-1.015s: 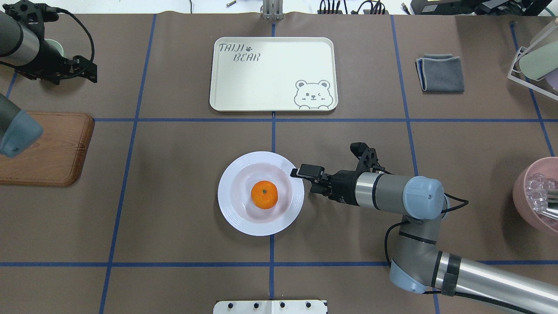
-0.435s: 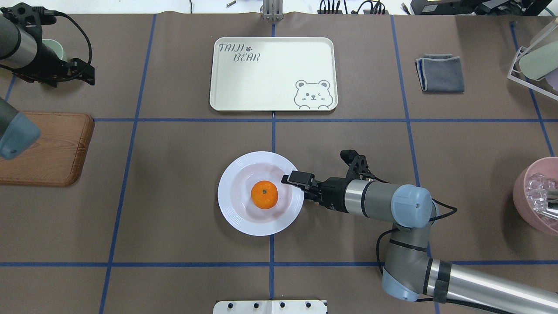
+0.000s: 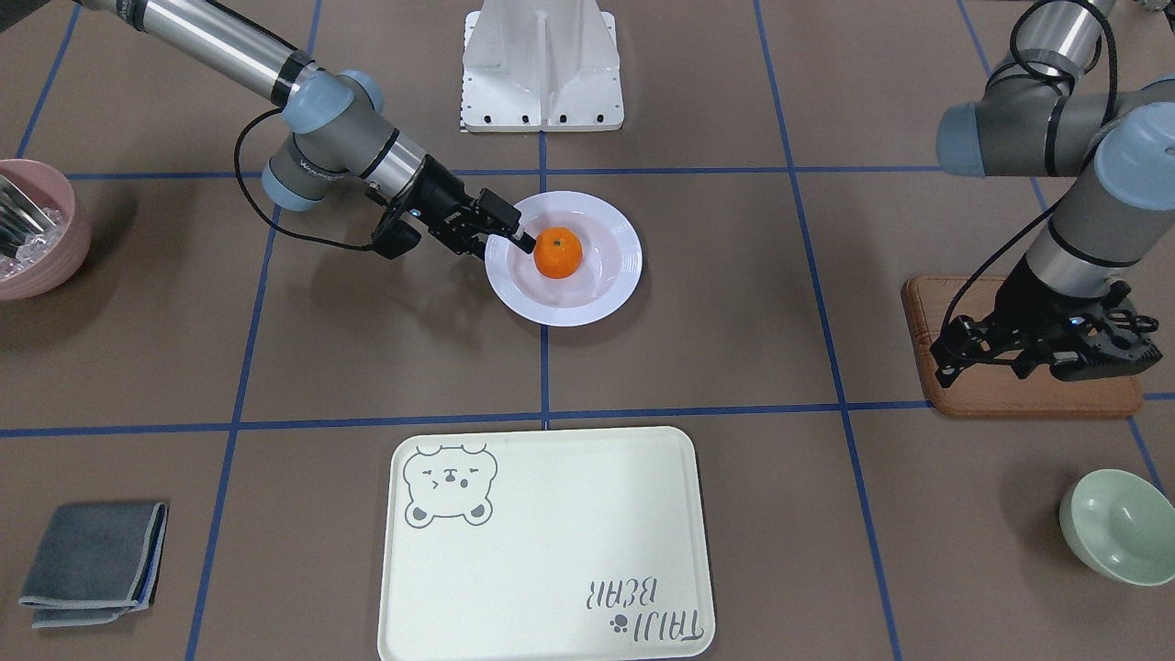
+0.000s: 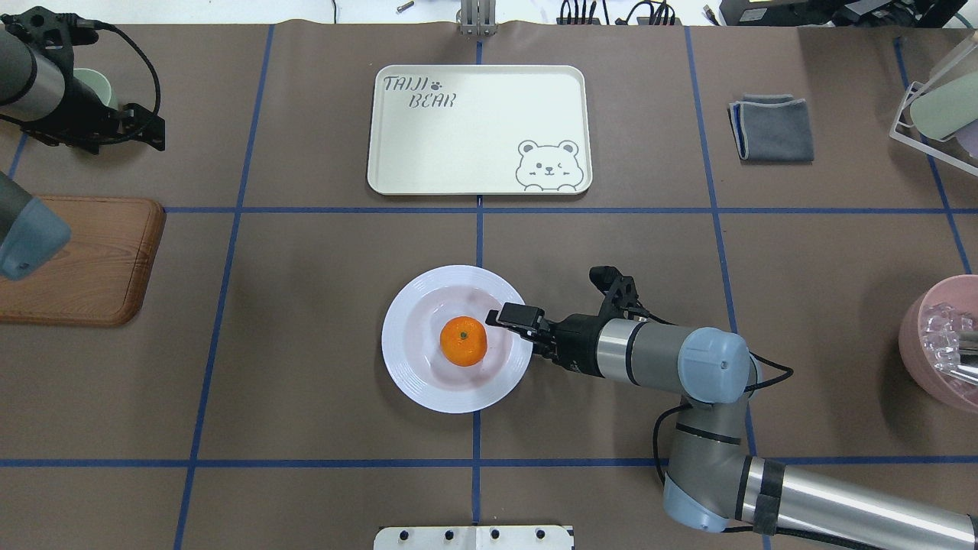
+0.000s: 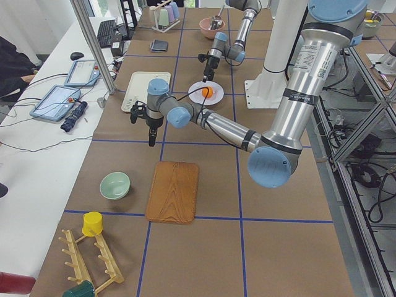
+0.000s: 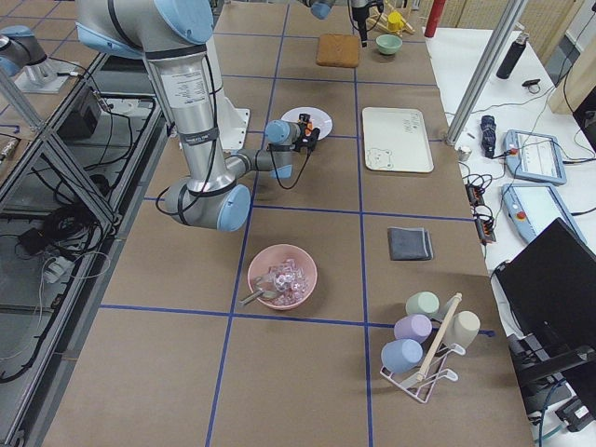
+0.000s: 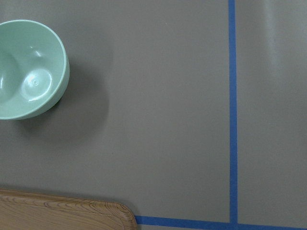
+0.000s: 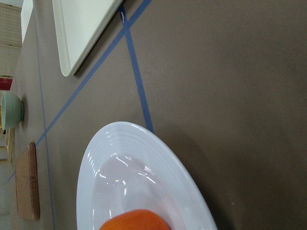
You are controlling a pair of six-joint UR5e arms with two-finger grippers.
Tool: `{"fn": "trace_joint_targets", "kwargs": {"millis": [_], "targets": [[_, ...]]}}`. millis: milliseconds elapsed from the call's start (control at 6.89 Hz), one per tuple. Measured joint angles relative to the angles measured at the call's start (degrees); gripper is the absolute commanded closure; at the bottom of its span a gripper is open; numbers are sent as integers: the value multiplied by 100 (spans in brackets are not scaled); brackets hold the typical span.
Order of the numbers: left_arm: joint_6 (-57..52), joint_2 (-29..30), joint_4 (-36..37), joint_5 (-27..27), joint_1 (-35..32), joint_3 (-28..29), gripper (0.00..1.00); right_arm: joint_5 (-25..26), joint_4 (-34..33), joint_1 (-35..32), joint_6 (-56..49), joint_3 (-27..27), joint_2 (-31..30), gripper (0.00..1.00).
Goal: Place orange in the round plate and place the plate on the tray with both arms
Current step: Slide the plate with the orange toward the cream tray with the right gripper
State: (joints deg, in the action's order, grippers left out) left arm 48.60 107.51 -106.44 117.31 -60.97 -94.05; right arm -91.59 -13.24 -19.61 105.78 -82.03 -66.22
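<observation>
Right gripper spread, straddling round plate rim beside orange, left gripper spread

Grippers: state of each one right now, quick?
Left gripper: open, holding nothing.
Right gripper: looks open, at the rim of the glossy white round plate, holding nothing.

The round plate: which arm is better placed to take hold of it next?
Probably the right. The right gripper is at the rim of the round plate, close to the orange. The left gripper hangs far off, near the wooden board.
</observation>
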Motion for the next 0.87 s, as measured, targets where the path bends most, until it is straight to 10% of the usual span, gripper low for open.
{"fn": "trace_joint_targets", "kwargs": {"millis": [580,870], "targets": [[0,-2,-2,-4,-2,1,1,49,4,38,43,210,175,1],[0,-5,0,-6,-3,4,1,72,12,45,103,217,240,40]]}}
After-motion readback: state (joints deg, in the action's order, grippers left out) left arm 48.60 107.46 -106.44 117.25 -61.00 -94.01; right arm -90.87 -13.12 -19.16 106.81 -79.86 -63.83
